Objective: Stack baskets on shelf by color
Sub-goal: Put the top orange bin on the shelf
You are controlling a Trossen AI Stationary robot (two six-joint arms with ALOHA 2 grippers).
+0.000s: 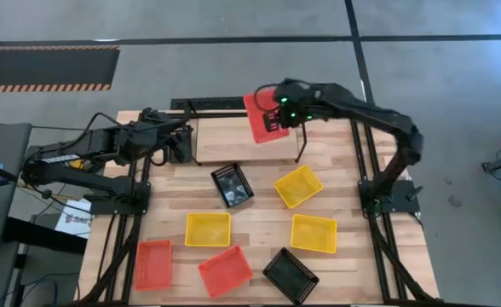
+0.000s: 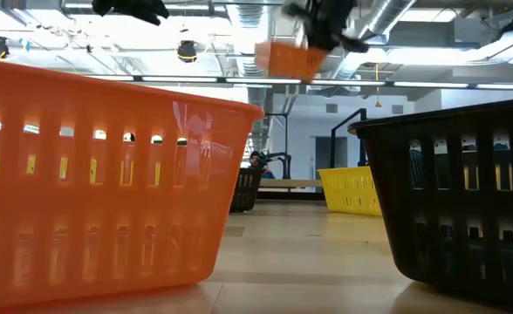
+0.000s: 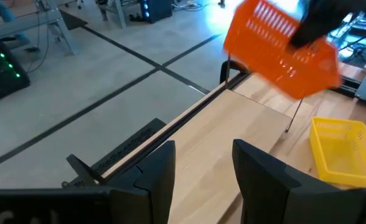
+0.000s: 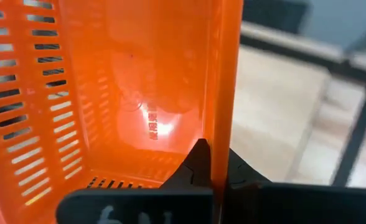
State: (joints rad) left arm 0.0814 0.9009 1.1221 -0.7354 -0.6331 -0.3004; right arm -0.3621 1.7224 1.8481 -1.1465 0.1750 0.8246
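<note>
A red-orange basket [image 1: 259, 118] hangs tilted in the air over the right end of the shelf [image 1: 233, 141], a light board in a black wire frame at the table's far side. My right gripper [image 1: 274, 118] is shut on it. My left gripper [image 1: 182, 143] hovers open at the shelf's left end, touching nothing; its fingers [image 3: 158, 177] stand apart over the board. On the tabletop lie two more red-orange baskets [image 1: 153, 263], three yellow ones [image 1: 208, 228] and two black ones [image 1: 232, 185]. I cannot see a third black one. My right gripper holds the red-orange basket by one side wall's rim [image 4: 223, 134], one finger [image 4: 198, 163] inside the basket and the other outside. The fingers come from the table's right, slanting down. The basket is lifted clear above the shelf and hangs tilted [image 3: 282, 50].
Yellow baskets [image 1: 298, 185] [image 1: 313, 233] and a black one [image 1: 290, 275] lie on the table's right half; a red one [image 1: 225, 271] sits near the front edge. The shelf's upright wire loop [image 1: 302, 141] stands just beside the held basket. The shelf board is bare.
</note>
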